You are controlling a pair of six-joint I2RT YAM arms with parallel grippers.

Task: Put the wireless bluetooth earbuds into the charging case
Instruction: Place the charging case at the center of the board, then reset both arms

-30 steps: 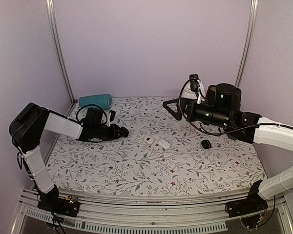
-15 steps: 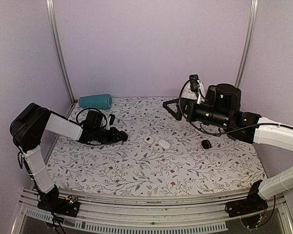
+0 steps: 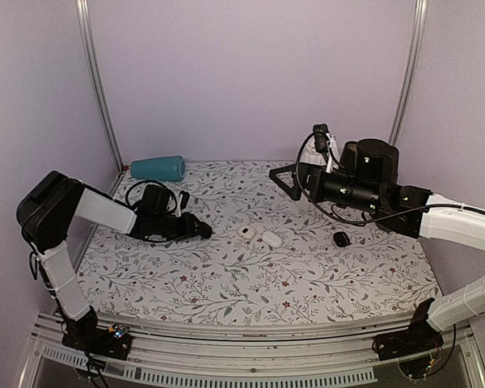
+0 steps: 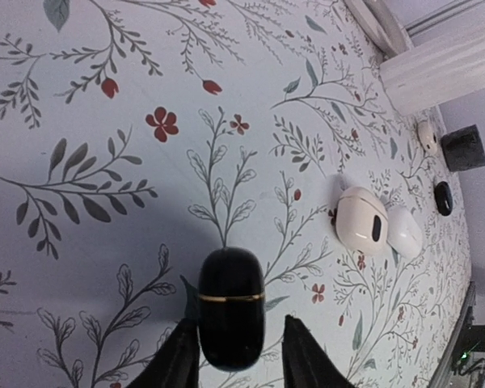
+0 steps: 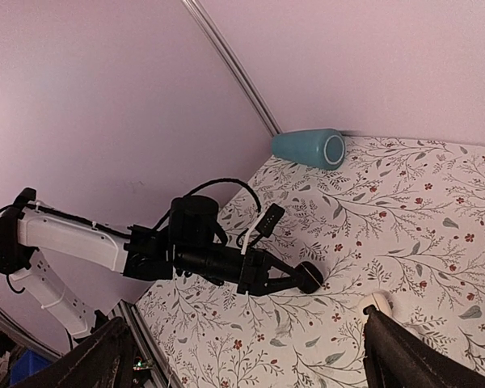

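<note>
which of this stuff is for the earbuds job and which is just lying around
For the job:
- charging case, black, between the fingers of the left gripper
- earbuds: I cannot make them out in any view

Lying about:
- teal cylinder at the back of the table
- two white oval cases, side by side
- black oval lump under the right arm

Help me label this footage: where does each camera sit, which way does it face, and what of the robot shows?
Top external: above and behind the bases, looking down at the table; both arms show.
Left wrist: on the left arm, facing the tablecloth; left gripper straddles the black case.
Right wrist: on the raised right arm, looking across at the left arm; right gripper fingers frame the bottom corners.
Shared: black case, white case, teal cylinder.
</note>
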